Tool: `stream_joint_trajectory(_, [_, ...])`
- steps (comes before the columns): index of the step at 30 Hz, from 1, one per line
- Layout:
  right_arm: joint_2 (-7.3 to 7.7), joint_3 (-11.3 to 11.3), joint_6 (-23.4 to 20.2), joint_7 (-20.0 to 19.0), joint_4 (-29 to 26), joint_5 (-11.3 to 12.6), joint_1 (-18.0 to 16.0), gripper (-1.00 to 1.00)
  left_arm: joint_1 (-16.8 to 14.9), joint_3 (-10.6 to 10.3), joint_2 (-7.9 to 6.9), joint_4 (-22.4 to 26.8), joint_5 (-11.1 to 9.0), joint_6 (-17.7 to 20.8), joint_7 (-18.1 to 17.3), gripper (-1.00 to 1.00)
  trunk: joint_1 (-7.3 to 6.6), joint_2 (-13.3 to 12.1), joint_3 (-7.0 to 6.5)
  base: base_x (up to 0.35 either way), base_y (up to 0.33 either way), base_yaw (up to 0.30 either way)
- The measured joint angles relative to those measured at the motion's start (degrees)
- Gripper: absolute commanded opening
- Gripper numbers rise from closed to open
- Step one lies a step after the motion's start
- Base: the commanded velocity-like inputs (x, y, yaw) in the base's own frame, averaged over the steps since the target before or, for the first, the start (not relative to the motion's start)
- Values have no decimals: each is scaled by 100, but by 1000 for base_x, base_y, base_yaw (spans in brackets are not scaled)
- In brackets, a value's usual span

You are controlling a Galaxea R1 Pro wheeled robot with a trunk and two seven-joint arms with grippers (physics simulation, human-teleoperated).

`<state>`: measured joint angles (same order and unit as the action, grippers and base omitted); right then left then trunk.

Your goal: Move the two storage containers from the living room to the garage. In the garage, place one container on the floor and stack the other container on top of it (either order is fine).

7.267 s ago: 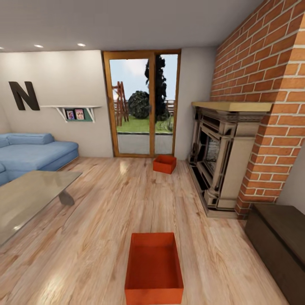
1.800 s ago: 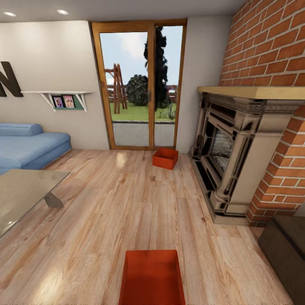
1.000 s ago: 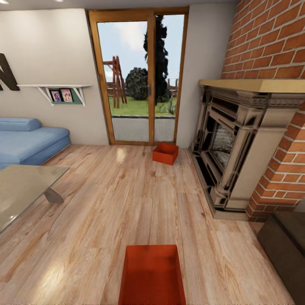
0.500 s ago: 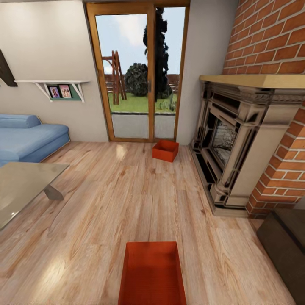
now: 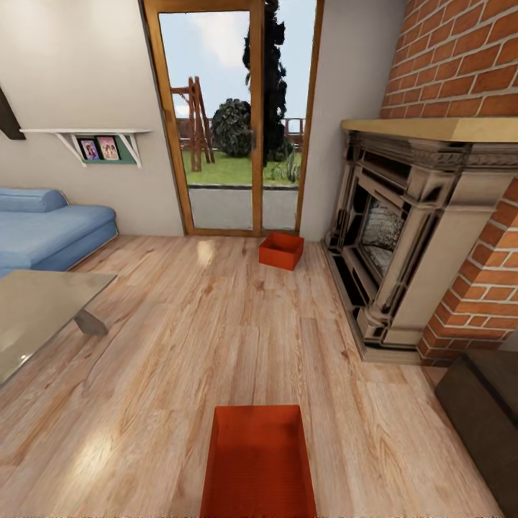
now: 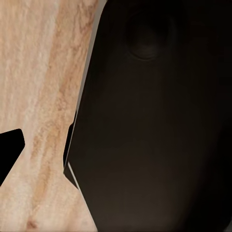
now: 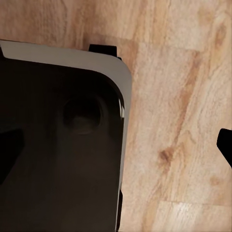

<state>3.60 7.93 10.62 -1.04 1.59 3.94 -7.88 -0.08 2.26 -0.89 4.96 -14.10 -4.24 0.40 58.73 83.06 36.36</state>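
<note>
Two orange-red storage containers stand on the light wood plank floor (image 5: 180,338) of the living room. One container (image 5: 257,464) lies open-topped and empty right in front of me, cut by the head view's lower edge. The other container (image 5: 281,250) sits farther off, beside the glass doors (image 5: 234,122) and the fireplace (image 5: 403,230). In the left wrist view a black fingertip (image 6: 9,152) juts in over the planks, and in the right wrist view a black fingertip (image 7: 225,145) does the same. Neither touches a container.
A glass coffee table (image 5: 39,316) stands at the left, with a blue sofa (image 5: 50,230) behind it. A dark chest (image 5: 485,403) sits at the right under the brick wall. My own dark body (image 6: 154,125) (image 7: 58,150) covers much of both wrist views.
The head camera has moved forward and tipped, so the doors and fireplace loom larger and the ceiling has left the picture. Both containers rest where they were.
</note>
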Motion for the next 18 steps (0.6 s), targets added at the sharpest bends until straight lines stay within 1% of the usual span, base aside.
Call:
stream_joint_trajectory(10, [15,-5,2,0,2,3,1,100,0,0,0,-2,-2,3,0,100,0,0,92,0,0,0])
stream_joint_trajectory(18, [-4,-10,3,0,0,7,2,100,0,0,0,0,-1,2,1,100,0,0,166,0,0,0])
